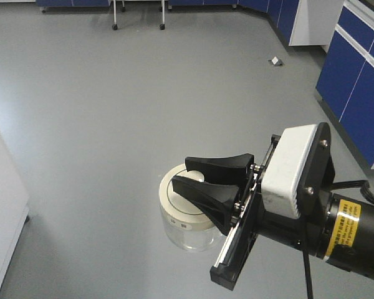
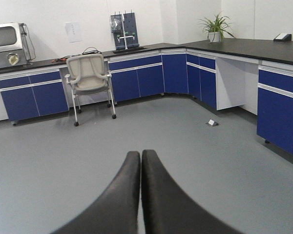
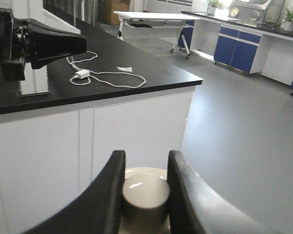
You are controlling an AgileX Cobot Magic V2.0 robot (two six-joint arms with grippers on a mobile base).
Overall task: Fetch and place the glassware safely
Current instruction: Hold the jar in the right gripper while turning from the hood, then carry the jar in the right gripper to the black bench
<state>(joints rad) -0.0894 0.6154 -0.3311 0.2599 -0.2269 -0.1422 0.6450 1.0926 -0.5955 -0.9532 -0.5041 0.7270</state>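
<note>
Nearest, right gripper (image 1: 182, 171) with black fingers narrowed onto the central knob (image 3: 145, 192) of a cream-white lid (image 1: 174, 200), gripping a small squat clear glass jar (image 1: 188, 240) from the side, plain grey floor (image 1: 112, 93) beneath it. Small dark marks on the lid rim, too small to read. Yellow label (image 1: 346, 227) on the right arm behind the white gripper housing, print too fine to make out. Jar body hidden in the right wrist view, only knob and a sliver of lid visible between the fingers. Left gripper (image 2: 140, 155) with its two black fingers pressed together, nothing between them, lower part cut off by the frame edge. Just beyond the jar in the right wrist view, white-fronted counter (image 3: 136, 131) with a black top, white cable and adapter (image 3: 102, 75) lying on it. Farther off, small pale object (image 2: 212, 123) on the floor, hard to identify. Along the far walls, blue cabinets (image 2: 136, 80) under black worktops, a mesh office chair (image 2: 90, 75) and a potted plant (image 2: 215, 29) in the corner.
</note>
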